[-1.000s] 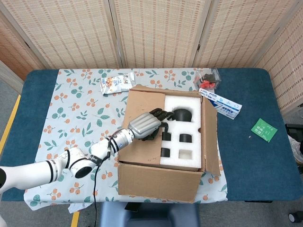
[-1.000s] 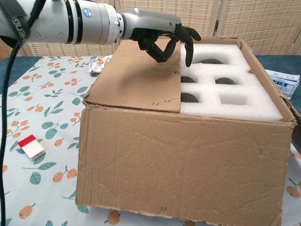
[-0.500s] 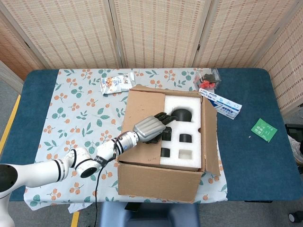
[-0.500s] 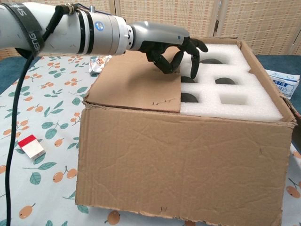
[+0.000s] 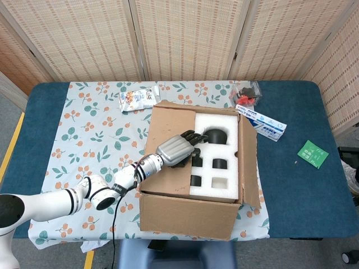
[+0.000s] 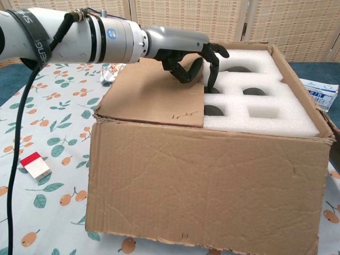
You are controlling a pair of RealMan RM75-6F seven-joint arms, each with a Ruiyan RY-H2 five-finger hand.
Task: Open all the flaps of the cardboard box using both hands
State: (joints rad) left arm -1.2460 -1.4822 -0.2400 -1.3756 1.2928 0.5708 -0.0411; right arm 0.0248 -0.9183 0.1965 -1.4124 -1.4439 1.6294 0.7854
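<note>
Head view: cardboard box [image 5: 190, 216] sits at the middle of the worktop [image 5: 291, 185], partly on a floral cloth [image 5: 95, 129].
Left flap [image 5: 168, 131]: lies flat and closed over the left part of the box top.
Right flap [image 5: 248, 162]: hangs down along the right side, opened.
Foam insert [image 5: 221, 179]: white, with dark round and square cavities, exposed beside the closed flap.
Left hand [image 5: 180, 147]: above the inner edge of the left flap, fingers curled downward and apart; chest view shows the fingertips [image 6: 209, 85] pointing down near the flap edge and the foam. Nothing is gripped; whether a fingertip touches the flap edge cannot be told.
Left arm [image 5: 73, 196]: white, reaches in from the lower left across the cloth.
Right hand: not seen in either view.
Snack packet [image 5: 136, 98]: on the cloth, behind the box to the left.
Blue and white carton [image 5: 263, 124]: on the blue worktop just right of the box.
Green packet [image 5: 312, 153]: well to the right, on its own.
Red and black item [image 5: 245, 95]: behind the box at the right, detail too small to tell.
Chest view: small red and white box [image 6: 35, 164] on the cloth, left of the cardboard box.
</note>
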